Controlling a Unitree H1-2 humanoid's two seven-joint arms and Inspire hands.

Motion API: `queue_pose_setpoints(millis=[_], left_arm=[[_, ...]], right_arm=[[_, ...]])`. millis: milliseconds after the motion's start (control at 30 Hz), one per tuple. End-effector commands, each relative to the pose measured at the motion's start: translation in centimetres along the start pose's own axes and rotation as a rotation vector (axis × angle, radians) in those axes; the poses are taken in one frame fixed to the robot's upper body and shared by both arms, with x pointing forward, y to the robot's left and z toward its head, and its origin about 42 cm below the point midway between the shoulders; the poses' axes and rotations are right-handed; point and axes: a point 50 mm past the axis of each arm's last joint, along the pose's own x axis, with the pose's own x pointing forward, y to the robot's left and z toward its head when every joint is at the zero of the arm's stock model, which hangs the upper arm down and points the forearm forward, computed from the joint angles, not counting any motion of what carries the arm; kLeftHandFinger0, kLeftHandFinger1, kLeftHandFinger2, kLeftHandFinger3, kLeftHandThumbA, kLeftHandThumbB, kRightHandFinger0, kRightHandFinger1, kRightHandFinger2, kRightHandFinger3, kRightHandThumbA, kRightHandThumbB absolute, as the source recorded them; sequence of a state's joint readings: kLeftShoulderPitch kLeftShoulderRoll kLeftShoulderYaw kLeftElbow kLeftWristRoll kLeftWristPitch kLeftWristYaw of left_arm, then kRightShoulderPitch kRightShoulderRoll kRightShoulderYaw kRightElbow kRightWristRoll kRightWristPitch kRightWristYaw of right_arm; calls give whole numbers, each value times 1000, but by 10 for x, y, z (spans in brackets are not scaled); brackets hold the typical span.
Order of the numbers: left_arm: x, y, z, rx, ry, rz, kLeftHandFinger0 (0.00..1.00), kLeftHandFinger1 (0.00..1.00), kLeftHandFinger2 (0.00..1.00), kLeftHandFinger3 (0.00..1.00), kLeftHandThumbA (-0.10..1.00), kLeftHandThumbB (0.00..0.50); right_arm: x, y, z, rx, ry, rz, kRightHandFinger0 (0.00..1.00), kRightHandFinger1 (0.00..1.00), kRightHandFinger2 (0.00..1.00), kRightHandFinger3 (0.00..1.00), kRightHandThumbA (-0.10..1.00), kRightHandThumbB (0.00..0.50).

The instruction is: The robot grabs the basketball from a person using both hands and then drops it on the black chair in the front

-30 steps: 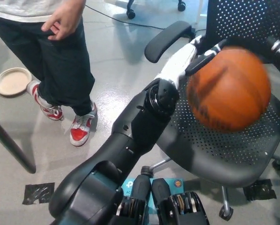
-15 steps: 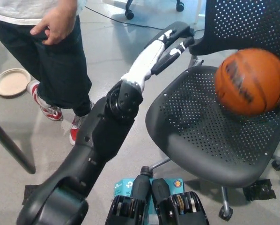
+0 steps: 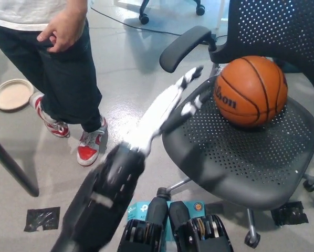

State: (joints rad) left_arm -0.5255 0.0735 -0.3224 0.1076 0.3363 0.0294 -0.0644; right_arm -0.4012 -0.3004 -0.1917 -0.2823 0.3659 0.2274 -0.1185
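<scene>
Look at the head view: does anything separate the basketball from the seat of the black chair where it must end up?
Nothing visible does. The basketball already sits on the black chair, near the backrest. The white left hand is off the ball, fingers apart. The right hand is out of view.

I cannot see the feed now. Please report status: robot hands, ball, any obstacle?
Left robot hand open, beside the chair. Right robot hand not in view. Basketball resting on black chair seat. Person standing apart, left of chair.
</scene>
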Motion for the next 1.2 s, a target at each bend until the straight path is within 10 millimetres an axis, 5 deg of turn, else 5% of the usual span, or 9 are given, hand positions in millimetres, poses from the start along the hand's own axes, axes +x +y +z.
queue_pose_setpoints(millis=[0, 200, 333, 467, 533, 700, 867, 1167], left_arm=[[-37, 18, 26, 41, -214, 39, 1000, 1000, 1000, 1000, 1000, 265], [-109, 28, 12, -11, -175, 96, 1000, 1000, 1000, 1000, 1000, 257], [-153, 43, -11, 6, -129, 214, 1000, 1000, 1000, 1000, 1000, 246], [-190, 42, -48, -14, -44, 283, 1000, 1000, 1000, 1000, 1000, 202], [-217, 38, -68, -66, 44, 309, 1000, 1000, 1000, 1000, 1000, 232], [-268, 26, -108, -137, 196, 372, 1000, 1000, 1000, 1000, 1000, 285], [-285, 24, -121, -182, 266, 397, 1000, 1000, 1000, 1000, 1000, 290], [-295, 12, -133, -209, 331, 390, 1000, 1000, 1000, 1000, 1000, 281]], right_arm=[[-31, 19, 1, -3, -40, 161, 1000, 1000, 1000, 1000, 1000, 149], [-82, 23, -28, 16, 29, 218, 1000, 1000, 1000, 1000, 1000, 177], [-108, 33, -65, 6, 98, 254, 1000, 1000, 1000, 1000, 1000, 257], [-133, 40, -98, 19, 180, 260, 1000, 1000, 1000, 1000, 1000, 184], [-149, 46, -117, 22, 214, 256, 1000, 1000, 1000, 1000, 1000, 158], [-183, 56, -153, 0, 291, 275, 1000, 1000, 1000, 1000, 1000, 180], [-210, 60, -179, 3, 365, 279, 1000, 1000, 1000, 1000, 1000, 190], [-239, 49, -190, -18, 399, 223, 1000, 1000, 1000, 1000, 1000, 214]])
